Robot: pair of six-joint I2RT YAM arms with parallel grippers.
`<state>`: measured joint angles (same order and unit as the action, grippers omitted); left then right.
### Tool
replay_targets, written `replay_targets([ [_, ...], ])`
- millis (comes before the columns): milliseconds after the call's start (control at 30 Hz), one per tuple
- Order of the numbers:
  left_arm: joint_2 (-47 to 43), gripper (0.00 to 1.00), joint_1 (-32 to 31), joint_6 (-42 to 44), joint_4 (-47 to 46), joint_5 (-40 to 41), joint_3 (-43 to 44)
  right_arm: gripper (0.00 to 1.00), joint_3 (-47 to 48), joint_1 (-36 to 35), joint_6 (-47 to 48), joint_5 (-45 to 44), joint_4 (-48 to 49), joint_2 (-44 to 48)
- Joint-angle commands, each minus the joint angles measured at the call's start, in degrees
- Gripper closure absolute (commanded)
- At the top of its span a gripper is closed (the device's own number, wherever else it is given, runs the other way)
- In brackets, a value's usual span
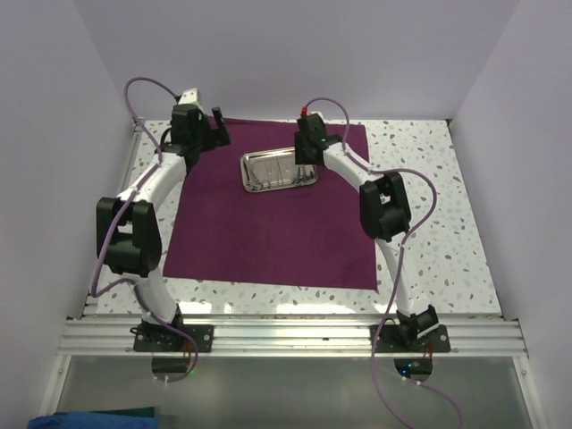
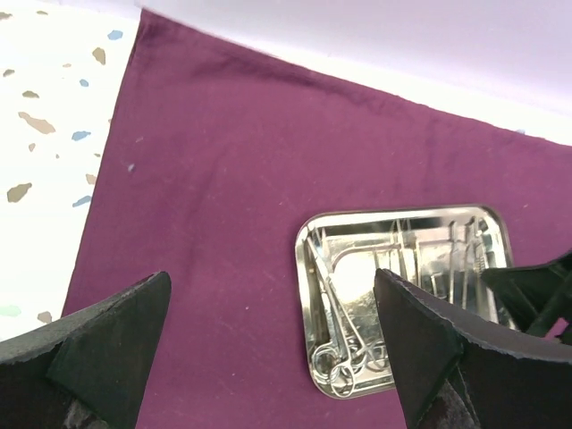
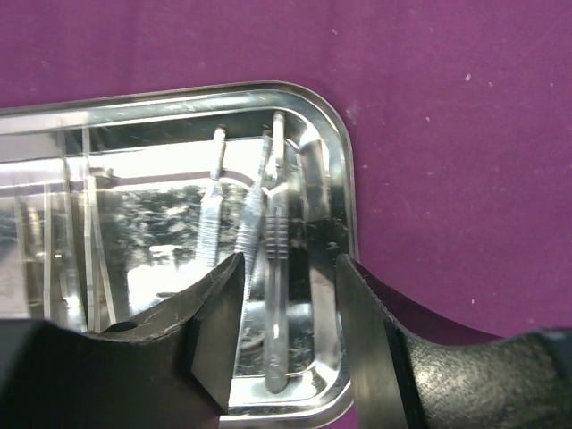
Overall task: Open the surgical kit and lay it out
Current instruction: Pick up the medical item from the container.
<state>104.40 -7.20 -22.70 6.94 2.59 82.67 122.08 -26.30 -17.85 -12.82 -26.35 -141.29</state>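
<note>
The maroon cloth wrap (image 1: 268, 232) lies spread flat on the table. The shiny steel tray (image 1: 278, 170) sits on its far middle part and holds several thin silver instruments. My left gripper (image 1: 207, 134) hangs open and empty above the cloth (image 2: 223, 179), left of the tray (image 2: 308, 268). Ring-handled instruments (image 2: 344, 357) lie at the tray's near-left corner. My right gripper (image 1: 308, 152) is low over the tray's right end (image 3: 344, 179). Its jaws (image 3: 290, 264) stand open either side of a ribbed silver handle (image 3: 277, 237), with one finger at the tray's rim.
The speckled white tabletop (image 1: 420, 179) shows around the cloth. Lilac walls close in the far side and both sides. A metal rail (image 1: 286, 338) carries the arm bases at the near edge. Purple cables loop beside each arm.
</note>
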Motion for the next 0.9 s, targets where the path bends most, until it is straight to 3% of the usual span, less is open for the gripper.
replay_targets([
  [0, -3.76, 0.00, 0.17, 1.34, -4.65, -1.10, -1.55, 0.51, 5.09, -1.03, 1.76, -2.82, -1.33, 0.24],
  [533, -3.59, 0.00, 0.26, 1.43, -5.80, -0.92, -3.40, 0.57, 8.78, -2.00, 2.29, -5.20, -4.49, -7.50],
  [733, -3.41, 0.00, 0.35, 1.43, -5.71, -0.57, -3.40, 0.71, 12.04, -2.08, 1.94, -4.15, -7.13, -11.01],
  [833, -3.33, 0.00, 0.35, 1.34, -5.80, -0.48, -3.40, 0.82, 13.88, -2.17, 1.94, -3.97, -8.80, -12.24],
  [867, -3.33, 0.00, 0.43, 1.34, -5.88, -0.48, -3.40, 0.89, 14.15, -2.08, 2.03, -3.97, -9.16, -12.51],
])
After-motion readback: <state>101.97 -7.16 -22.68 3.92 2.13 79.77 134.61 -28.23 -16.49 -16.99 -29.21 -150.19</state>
